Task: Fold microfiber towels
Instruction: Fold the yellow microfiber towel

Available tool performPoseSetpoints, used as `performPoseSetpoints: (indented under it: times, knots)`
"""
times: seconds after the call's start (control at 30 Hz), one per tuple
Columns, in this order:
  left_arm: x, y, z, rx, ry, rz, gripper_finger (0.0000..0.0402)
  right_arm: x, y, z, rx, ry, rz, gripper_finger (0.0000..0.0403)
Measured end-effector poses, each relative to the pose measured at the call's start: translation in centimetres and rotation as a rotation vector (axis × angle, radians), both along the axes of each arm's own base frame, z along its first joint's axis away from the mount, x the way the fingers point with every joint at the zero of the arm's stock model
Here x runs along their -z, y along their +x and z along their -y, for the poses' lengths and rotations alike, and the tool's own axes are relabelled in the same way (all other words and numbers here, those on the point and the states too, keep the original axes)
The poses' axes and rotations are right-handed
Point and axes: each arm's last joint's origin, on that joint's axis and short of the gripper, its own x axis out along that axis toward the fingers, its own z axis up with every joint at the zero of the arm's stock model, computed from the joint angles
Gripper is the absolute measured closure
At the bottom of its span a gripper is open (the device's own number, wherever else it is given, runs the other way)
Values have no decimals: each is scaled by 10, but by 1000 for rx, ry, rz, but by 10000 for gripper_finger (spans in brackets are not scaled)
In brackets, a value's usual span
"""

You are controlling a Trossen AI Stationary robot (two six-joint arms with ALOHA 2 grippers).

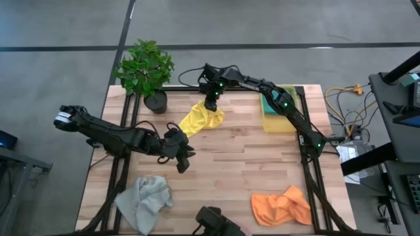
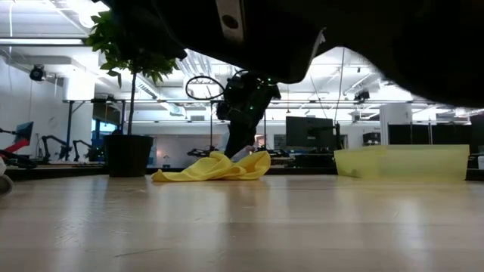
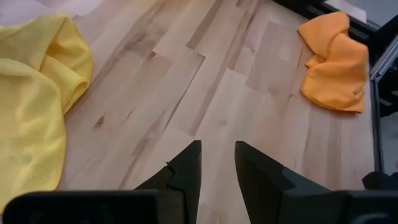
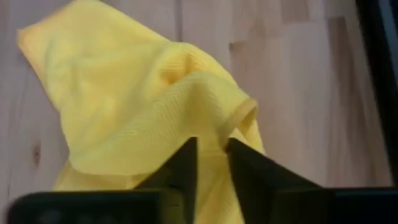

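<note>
The yellow towel (image 1: pixel 200 119) lies crumpled on the table's far middle; it also shows in the low view (image 2: pixel 215 169). My right gripper (image 1: pixel 211 103) is at the towel's far end, closing on it (image 4: pixel 211 155). My left gripper (image 1: pixel 181 157) hovers over bare wood near the table's middle, narrowly open and empty (image 3: pixel 217 163). The grey towel (image 1: pixel 146 200) lies bunched at the near left and the orange towel (image 1: pixel 282 206) at the near right. The teal towel is in the yellow bin. My right gripper is closing on a raised fold of the yellow towel by its hemmed edge (image 4: pixel 231 122), at the towel's far end, between its two fingers. The fingers come from above, slanting down. Most of the towel lies slack on the table (image 2: pixel 197 174).
A potted plant (image 1: pixel 147 72) stands at the far left of the table. The rigid yellow bin (image 1: pixel 279 113) stands at the far right, under my right arm. Bare wood lies between the yellow towel and the two near towels.
</note>
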Motion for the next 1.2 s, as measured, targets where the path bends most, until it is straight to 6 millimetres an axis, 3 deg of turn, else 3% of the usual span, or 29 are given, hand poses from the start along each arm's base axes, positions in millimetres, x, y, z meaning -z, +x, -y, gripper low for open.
performPoseSetpoints:
  times: [0.07,0.2,0.4,0.83,1.2]
  knots:
    - [0,0,0,0,1,-3,318,0,0,0,8,4,-1,376]
    - [-2,0,0,1,-3,6,318,-1,0,-1,26,14,-2,392]
    - [-3,0,4,18,-13,7,318,-10,-2,-5,31,38,-31,395]
    - [-3,-1,5,21,-15,6,318,-59,-20,-21,16,155,-54,395]
    - [-1,-1,4,40,74,-3,318,-80,-42,-60,-58,313,-251,395]
